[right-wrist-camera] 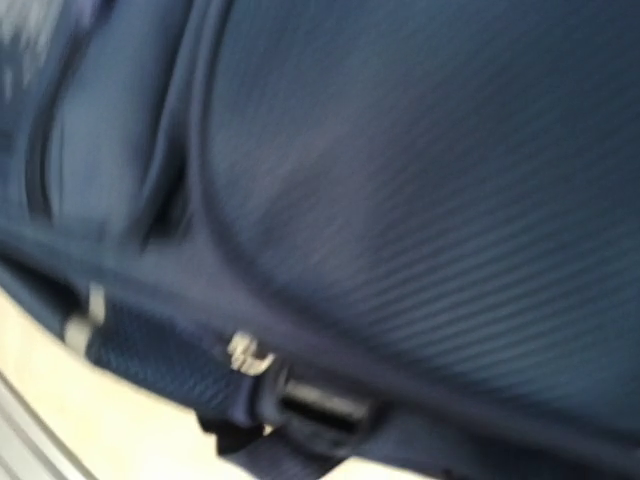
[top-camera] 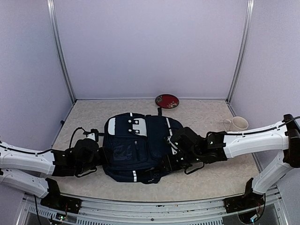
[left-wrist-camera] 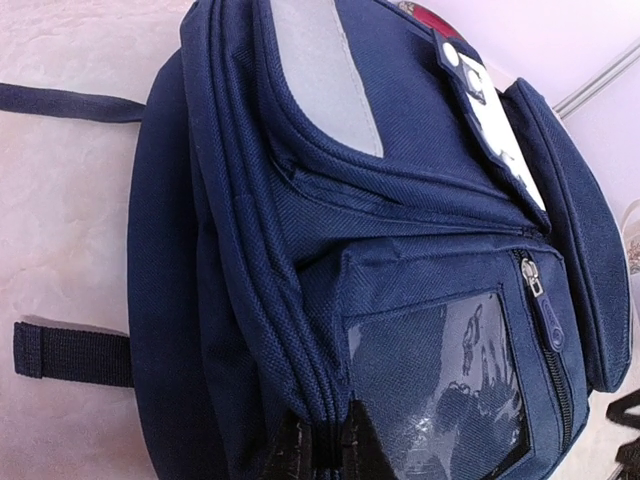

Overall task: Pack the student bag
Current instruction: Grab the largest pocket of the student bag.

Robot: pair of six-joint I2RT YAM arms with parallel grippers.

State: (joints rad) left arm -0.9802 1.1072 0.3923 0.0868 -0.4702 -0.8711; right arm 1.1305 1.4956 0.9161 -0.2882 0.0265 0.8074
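Note:
The student bag [top-camera: 140,145], navy blue with white stripes and a white slotted patch [top-camera: 136,125], lies flat in the middle of the table. My left gripper [top-camera: 100,157] is at its left edge. In the left wrist view the black fingers [left-wrist-camera: 290,455] pinch a raised zipper seam of the student bag [left-wrist-camera: 420,230], beside its clear window pocket [left-wrist-camera: 440,390]. My right gripper [top-camera: 175,159] rests against the bag's right side. The right wrist view is blurred and filled with the student bag's fabric [right-wrist-camera: 400,180], a small metal piece [right-wrist-camera: 245,352] and a black part [right-wrist-camera: 322,400]; its fingers do not show.
A red dish [top-camera: 167,101] lies at the back wall. A white mug [top-camera: 237,123] stands to the right of the bag. Black straps [left-wrist-camera: 70,352] trail from the bag's left side onto the table. Pale walls close in the back and both sides.

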